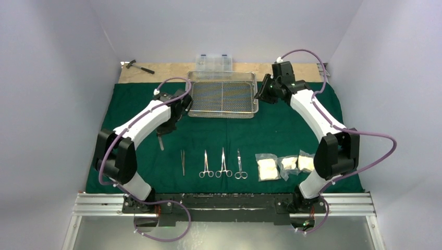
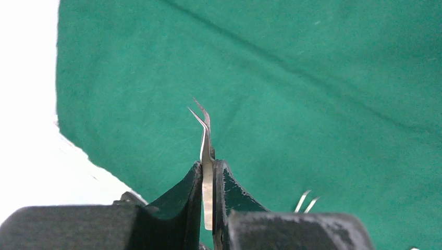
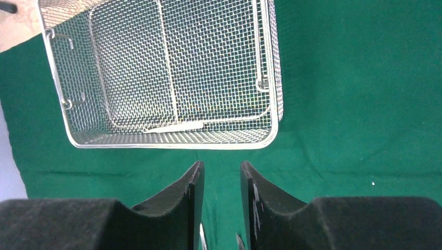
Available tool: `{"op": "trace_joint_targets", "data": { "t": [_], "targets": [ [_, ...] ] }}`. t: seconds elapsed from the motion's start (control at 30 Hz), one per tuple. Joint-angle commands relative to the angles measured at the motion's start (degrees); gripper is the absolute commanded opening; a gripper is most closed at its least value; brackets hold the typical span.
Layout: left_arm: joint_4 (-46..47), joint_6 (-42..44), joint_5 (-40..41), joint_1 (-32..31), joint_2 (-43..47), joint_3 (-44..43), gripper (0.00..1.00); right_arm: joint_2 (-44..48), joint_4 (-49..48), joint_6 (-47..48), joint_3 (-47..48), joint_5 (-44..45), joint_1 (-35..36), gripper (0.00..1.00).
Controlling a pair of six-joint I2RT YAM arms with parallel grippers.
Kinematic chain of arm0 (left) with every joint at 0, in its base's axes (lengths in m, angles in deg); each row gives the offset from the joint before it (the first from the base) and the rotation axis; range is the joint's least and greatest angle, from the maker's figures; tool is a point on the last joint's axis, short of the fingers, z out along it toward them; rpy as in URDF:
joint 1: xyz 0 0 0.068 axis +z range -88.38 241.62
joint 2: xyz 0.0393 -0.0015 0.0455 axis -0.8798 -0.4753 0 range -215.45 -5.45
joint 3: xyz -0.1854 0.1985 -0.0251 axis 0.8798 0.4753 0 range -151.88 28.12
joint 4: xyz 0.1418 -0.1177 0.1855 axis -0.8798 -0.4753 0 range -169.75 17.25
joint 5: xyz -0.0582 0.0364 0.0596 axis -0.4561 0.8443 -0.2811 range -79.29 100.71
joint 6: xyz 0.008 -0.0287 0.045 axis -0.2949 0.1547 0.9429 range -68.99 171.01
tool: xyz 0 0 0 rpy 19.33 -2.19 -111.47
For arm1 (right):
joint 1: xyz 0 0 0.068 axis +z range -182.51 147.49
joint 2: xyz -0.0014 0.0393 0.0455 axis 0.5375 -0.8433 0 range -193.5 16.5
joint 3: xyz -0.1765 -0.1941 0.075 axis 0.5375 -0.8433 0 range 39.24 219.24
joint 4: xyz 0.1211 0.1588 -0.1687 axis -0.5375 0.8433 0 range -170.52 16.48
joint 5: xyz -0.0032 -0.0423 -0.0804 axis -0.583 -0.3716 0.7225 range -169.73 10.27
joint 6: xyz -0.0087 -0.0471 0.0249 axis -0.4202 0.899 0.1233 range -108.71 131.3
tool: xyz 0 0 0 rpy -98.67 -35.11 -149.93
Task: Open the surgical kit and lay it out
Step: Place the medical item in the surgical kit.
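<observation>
Left pincer (image 2: 208, 165): closed on curved tweezers (image 2: 204, 138), gripped low on the shaft, with the bent tips pointing away over the cloth (image 2: 323, 94). It seems to hold them clear of the cloth, likely to carry them to the row.
Right pincer (image 3: 221, 171): fingers parted and empty, just off the tray (image 3: 172, 144) rim at the bottom of its view, probably ready to reach in.
Tray: upper centre of the overhead view, on the cloth. One pale slim tool (image 3: 174, 127) lies along that rim, so unpacking looks unfinished.
Row: lower centre overhead, straight tweezers (image 1: 183, 162) then three ring-handled instruments (image 1: 224, 165). They lie parallel and apart, so each can be picked up singly.
Gauze (image 1: 287, 165): three packets side by side, right of the row.
Next, my guess: the curved tweezers go left of the straight tweezers, where the cloth is bare.
</observation>
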Motion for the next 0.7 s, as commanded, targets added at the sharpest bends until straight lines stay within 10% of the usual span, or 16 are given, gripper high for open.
{"op": "trace_joint_targets", "data": {
  "t": [0.0,0.67],
  "targets": [
    [-3.3,-3.7,3.6,-1.0,3.6,3.3,0.00,4.8,-0.3,1.3,-2.2,0.3,-0.2,0.35],
    [-3.6,-12.1,4.0,-14.2,-14.0,10.4,0.00,12.1,0.7,-0.6,-8.6,0.3,-0.3,0.35]
  ]
}}
